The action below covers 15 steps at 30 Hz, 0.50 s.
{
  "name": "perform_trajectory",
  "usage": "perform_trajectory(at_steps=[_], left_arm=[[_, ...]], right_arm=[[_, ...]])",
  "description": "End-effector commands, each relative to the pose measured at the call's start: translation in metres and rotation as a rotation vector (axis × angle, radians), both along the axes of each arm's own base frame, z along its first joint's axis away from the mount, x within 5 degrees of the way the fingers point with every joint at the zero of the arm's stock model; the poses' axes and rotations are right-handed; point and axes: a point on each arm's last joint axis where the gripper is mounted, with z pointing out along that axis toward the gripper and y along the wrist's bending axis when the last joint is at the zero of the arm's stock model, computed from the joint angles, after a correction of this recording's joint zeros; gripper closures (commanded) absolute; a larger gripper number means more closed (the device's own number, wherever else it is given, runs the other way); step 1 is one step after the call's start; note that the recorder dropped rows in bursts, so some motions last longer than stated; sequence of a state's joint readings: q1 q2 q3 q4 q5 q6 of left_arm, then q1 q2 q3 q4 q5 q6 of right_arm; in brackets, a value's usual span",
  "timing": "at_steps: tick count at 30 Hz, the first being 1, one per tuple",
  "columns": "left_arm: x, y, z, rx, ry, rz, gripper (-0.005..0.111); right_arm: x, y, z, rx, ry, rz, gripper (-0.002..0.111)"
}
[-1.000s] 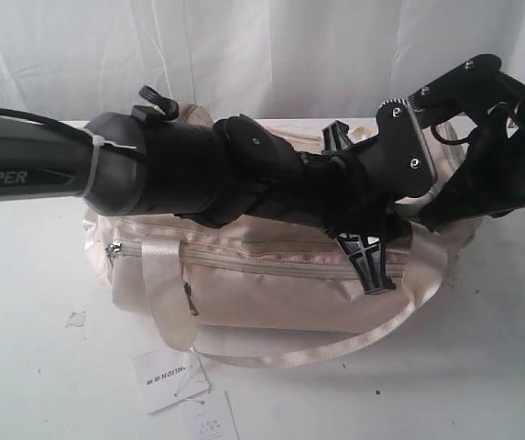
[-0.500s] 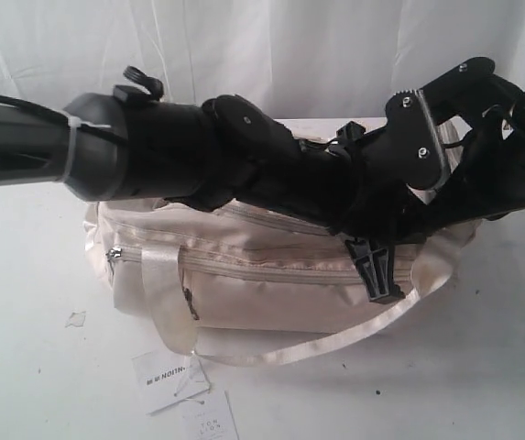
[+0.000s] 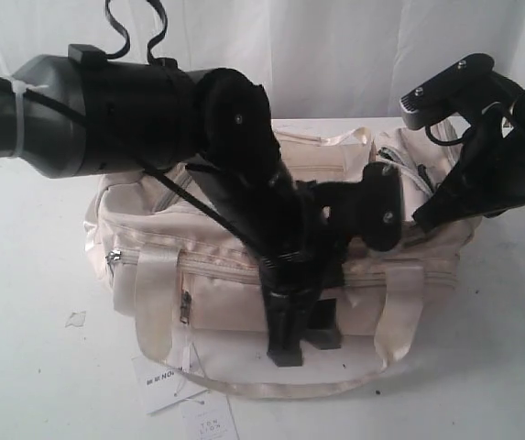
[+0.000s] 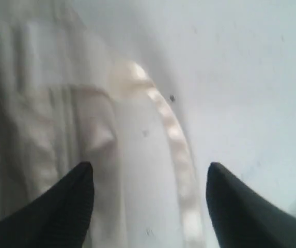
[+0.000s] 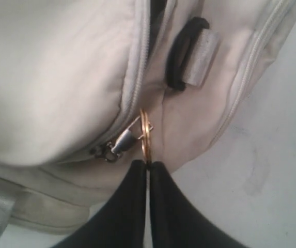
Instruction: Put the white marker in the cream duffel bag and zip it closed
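The cream duffel bag [image 3: 230,316] lies on the white table, grey zippers along its top and front. My left gripper [image 3: 304,345] hangs fingers-down in front of the bag's front face. In the left wrist view that left gripper [image 4: 150,166] is open, nothing between its fingers, over a satin handle [image 4: 172,135] and the bag [image 4: 29,129]. My right gripper [image 5: 148,164] is at the bag's right end, shut on the gold ring [image 5: 145,132] of a zipper pull. In the exterior view the right gripper [image 3: 425,217] presses against the bag's end. The white marker is out of view.
Two paper tags [image 3: 164,381] lie on the table in front of the bag, a small scrap [image 3: 76,319] to the left. A black strap ring [image 5: 181,57] sits on the bag's end. A white curtain [image 3: 335,55] hangs behind. The left arm crosses over the bag.
The left arm has lifted off the bag's top and swung its gripper down to the front of the bag. The front handle has shifted. The right arm has barely moved.
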<state>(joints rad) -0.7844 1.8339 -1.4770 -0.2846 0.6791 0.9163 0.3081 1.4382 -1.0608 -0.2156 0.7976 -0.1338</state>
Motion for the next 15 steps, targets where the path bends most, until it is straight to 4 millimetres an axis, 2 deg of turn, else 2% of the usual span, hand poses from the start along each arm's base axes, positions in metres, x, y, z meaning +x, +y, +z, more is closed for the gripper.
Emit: perform_trajectory(at_steps=[1, 6, 15], left_arm=[[0.002, 0.013, -0.003, 0.151, -0.008, 0.089, 0.041], [0.007, 0.009, 0.006, 0.062, -0.056, 0.169, 0.041], [0.004, 0.014, 0.053, -0.138, -0.198, 0.232, 0.041]], right_arm=[[0.000, 0.001, 0.000, 0.006, -0.013, 0.002, 0.108], [0.000, 0.001, 0.000, 0.007, -0.014, 0.000, 0.108], [0.000, 0.001, 0.000, 0.034, -0.014, -0.036, 0.108]])
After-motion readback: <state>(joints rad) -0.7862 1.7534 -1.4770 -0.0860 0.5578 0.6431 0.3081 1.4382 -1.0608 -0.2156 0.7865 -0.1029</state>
